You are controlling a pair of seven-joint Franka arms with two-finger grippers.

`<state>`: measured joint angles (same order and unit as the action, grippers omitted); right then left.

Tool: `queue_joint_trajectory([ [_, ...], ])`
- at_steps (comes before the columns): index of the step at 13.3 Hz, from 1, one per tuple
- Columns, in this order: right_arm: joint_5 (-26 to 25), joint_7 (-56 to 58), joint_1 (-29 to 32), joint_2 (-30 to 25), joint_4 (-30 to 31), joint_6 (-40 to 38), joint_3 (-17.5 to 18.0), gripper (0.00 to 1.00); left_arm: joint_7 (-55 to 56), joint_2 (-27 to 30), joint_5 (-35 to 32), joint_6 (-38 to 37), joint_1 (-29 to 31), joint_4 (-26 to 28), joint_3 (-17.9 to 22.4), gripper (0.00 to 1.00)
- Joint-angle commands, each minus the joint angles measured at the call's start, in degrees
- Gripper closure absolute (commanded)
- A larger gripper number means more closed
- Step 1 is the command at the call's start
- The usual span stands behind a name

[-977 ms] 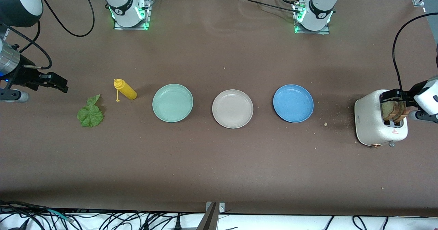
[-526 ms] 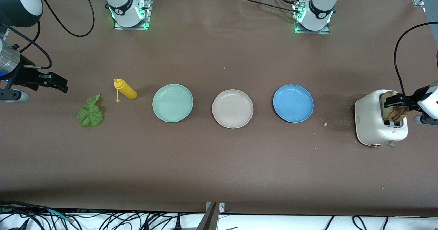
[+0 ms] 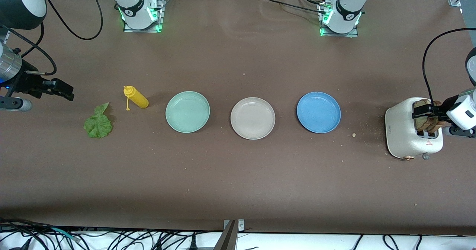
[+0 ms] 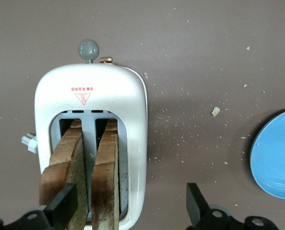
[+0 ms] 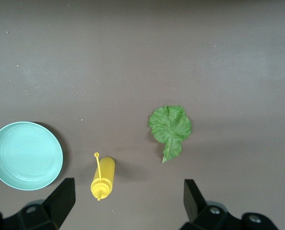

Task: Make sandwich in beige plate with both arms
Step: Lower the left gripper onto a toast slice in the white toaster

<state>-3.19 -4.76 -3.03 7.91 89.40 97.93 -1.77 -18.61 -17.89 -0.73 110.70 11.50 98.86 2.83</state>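
Two brown toast slices [image 3: 427, 119] [image 4: 106, 172] stand upright in the slots of a white toaster [image 3: 401, 131] [image 4: 128, 96] at the left arm's end of the table. My left gripper [image 3: 422, 110] [image 4: 129, 210] hangs open just above them; one finger [image 4: 61, 211] is over the outer slice, the other over the table beside the toaster. The beige plate [image 3: 253, 118] lies bare at mid-table. A green lettuce leaf [image 3: 98, 123] [image 5: 170, 127] lies flat toward the right arm's end. My right gripper [image 3: 61, 90] [image 5: 127, 196] waits open, up in the air, holding nothing.
A mint green plate [image 3: 187, 111] [image 5: 25, 154] and a blue plate [image 3: 318, 112] [image 4: 277, 158] flank the beige one. A yellow squeeze bottle [image 3: 137, 97] [image 5: 103, 178] stands upright between leaf and mint plate. Crumbs [image 3: 354, 134] dot the table by the toaster.
My left gripper has shifted a little over the toaster's slots and stayed open. The right arm has not moved.
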Motion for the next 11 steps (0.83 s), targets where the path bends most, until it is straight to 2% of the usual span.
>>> queue_joint_trajectory([
  [1, 0.5, -0.3, 0.0, -0.4, 0.3, -0.4, 0.0, 0.00, -3.1, 1.5, 2.1, 2.2, 1.5, 2.8, -0.7, 0.00],
  [4, 0.5, -0.2, 0.0, -0.4, 0.3, -0.4, 0.0, 0.00, -3.3, 1.5, 2.1, 5.1, 1.9, 5.0, -0.7, 0.01],
  [5, 0.5, -0.1, 0.0, -0.4, 0.3, -0.4, 0.0, 0.00, -3.5, 1.6, 2.1, 5.7, 1.9, 6.2, -0.7, 0.20],
  [8, 0.5, -0.1, 0.0, -0.4, 0.3, -0.4, 0.0, 0.00, -6.1, 2.2, 2.1, 5.6, 3.1, 6.6, -0.7, 0.97],
  [11, 0.5, -0.1, 0.0, -0.4, 0.2, -0.4, 0.0, 0.00, -9.8, 2.2, 2.2, 5.6, 3.9, 6.3, -0.7, 1.00],
])
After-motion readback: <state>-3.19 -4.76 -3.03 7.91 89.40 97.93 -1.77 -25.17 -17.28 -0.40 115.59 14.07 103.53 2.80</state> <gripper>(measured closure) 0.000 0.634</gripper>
